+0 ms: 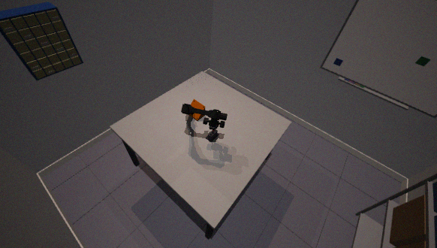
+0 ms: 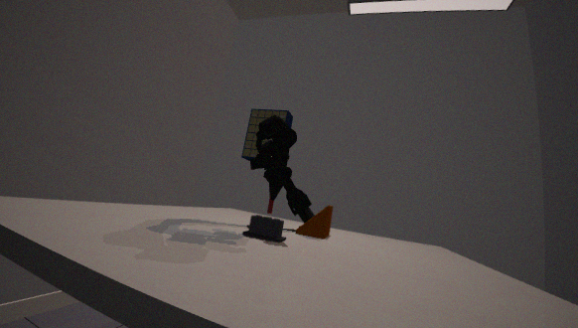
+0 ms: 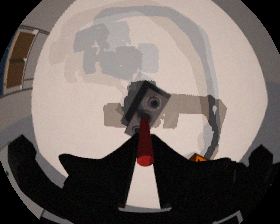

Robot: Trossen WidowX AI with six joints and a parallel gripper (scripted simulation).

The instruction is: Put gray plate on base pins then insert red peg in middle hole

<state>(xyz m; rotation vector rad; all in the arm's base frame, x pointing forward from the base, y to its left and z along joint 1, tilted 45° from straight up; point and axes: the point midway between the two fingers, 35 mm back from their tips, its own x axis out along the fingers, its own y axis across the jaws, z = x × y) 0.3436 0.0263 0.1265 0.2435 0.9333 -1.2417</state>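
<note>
Nearest, the gray plate (image 1: 212,135) (image 2: 266,227) (image 3: 160,96) seems seated on its base (image 2: 265,238), presumably to offer its middle hole. Just above, the gripper (image 1: 214,128) (image 2: 271,198) (image 3: 144,136) pinches the red peg (image 2: 270,207) (image 3: 145,145), long axis near upright, lower end toward the plate, likely for insertion. Farther right sits an orange wedge (image 1: 197,104) (image 2: 319,225) (image 3: 197,158).

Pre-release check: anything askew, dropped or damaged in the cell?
Nothing stands out. The gray rectangular plate looks seated on its dark base, and the red cylindrical peg is in the fingers above it. Fine damage can't be judged in this dim light.
</note>
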